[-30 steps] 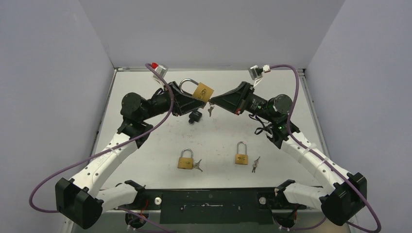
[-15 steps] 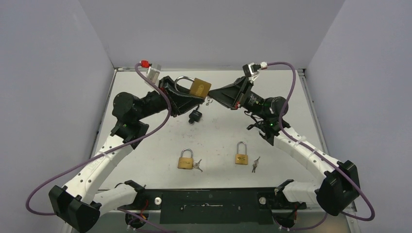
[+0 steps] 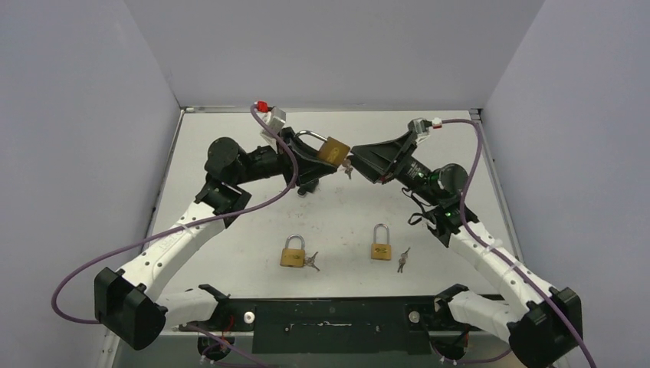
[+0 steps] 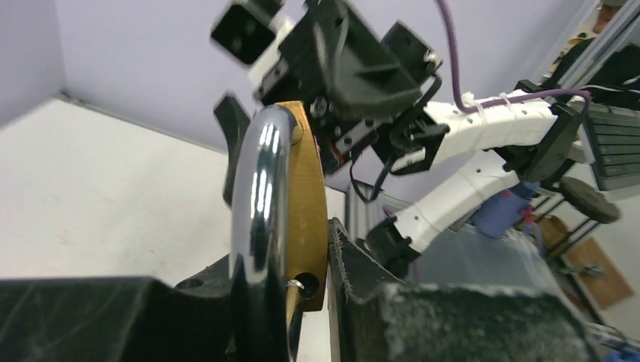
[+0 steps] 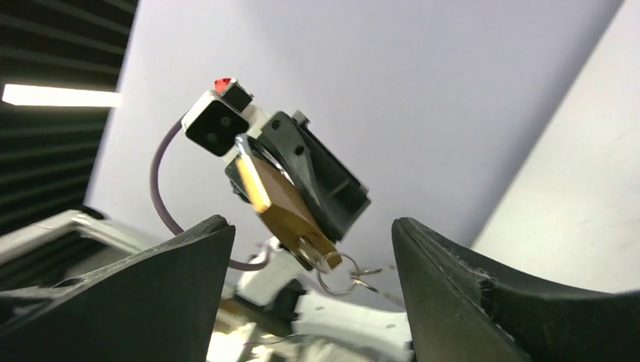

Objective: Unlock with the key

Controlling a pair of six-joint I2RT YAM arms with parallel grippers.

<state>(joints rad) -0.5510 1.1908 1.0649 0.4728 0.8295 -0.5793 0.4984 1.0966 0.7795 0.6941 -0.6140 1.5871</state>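
Keyring under brass padlock shows plainly only from right wrist.

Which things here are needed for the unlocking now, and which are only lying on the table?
In use: raised padlock, clamped in the left fingers; key in its base; right fingers, open beside it.
Lying about: left spare padlock, left keys; right spare padlock, right keys.

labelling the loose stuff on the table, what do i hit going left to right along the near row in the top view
wide brass padlock → key bunch → long-shackle brass padlock → second key bunch
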